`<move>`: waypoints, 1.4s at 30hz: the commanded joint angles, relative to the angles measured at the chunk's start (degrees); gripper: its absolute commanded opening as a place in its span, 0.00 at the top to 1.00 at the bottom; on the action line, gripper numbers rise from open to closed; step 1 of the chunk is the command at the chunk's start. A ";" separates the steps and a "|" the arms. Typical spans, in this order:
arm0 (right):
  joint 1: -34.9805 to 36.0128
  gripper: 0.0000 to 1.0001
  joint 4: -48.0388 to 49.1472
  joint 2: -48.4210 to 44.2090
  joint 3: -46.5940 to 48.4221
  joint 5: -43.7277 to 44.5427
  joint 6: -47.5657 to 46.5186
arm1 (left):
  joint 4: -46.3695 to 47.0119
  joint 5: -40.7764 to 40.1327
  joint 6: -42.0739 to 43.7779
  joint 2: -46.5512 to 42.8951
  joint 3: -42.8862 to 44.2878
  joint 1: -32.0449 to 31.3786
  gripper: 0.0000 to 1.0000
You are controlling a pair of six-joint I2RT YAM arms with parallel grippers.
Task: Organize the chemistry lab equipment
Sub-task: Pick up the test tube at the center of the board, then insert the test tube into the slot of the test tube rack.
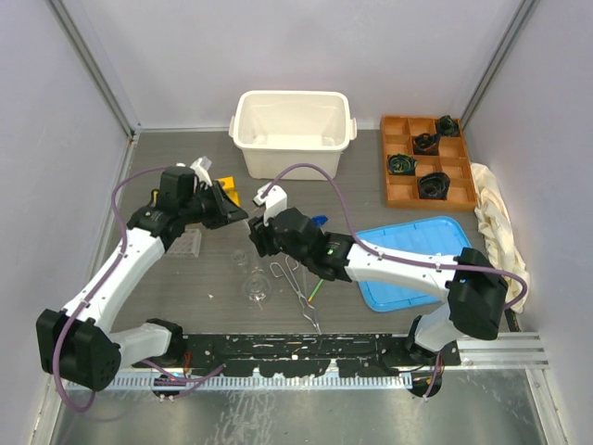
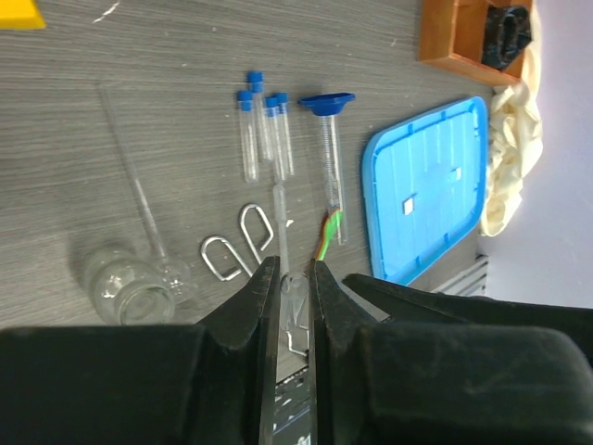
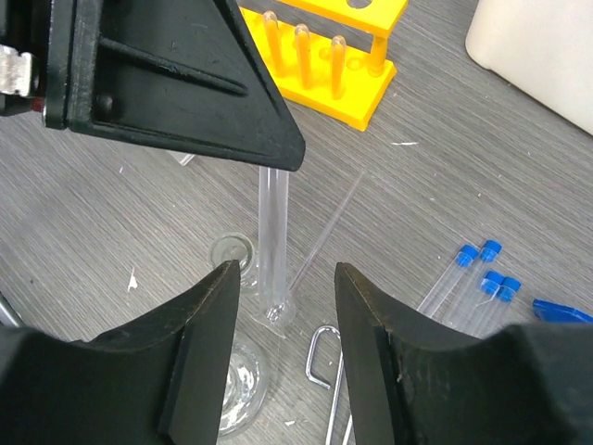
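1. Left end effector: closed on a clear tube. The tube projects forward past the fingertips.
2. Right end effector: open, jaws spread well apart. The free end of the clear tube sits between its fingers, and neither finger visibly touches it.
3. Blue-capped test tubes: four, lying side by side on the counter, straight ahead of the left end effector.
4. Blue-based cylinder: lying on its side just beside those tubes, ahead of the left end effector and slightly to the right in the left wrist view. The green spatula lies just beside its open end.
5. Metal tongs: loop handles on the counter, just ahead-left of the left end effector's fingertips. A small clear glass flask sits further left.
6. Yellow rack: upright on the counter beyond the right end effector, past the left end effector's body.
7. Clear plastic rack: on the counter behind the left end effector, beside its forearm.
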 commanded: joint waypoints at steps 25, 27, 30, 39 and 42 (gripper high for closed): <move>-1.30 0.49 -7.12 -15.07 -7.04 13.57 1.17 | 0.18 -42.10 25.26 5.27 10.71 6.51 1.00; -2.26 0.48 -7.20 -15.23 -7.42 12.96 1.43 | 2.91 -42.94 25.30 5.73 9.76 7.70 1.00; -5.27 0.48 -7.56 -15.83 -7.88 9.21 3.08 | 7.44 -44.01 24.63 5.75 7.09 9.13 1.00; -12.28 0.49 -6.67 -16.52 -9.07 2.81 3.68 | 17.29 -45.08 24.21 8.19 3.34 9.50 1.00; -13.41 0.49 -6.00 -15.76 -9.15 1.53 3.72 | 19.68 -43.34 22.93 8.91 1.61 9.50 1.00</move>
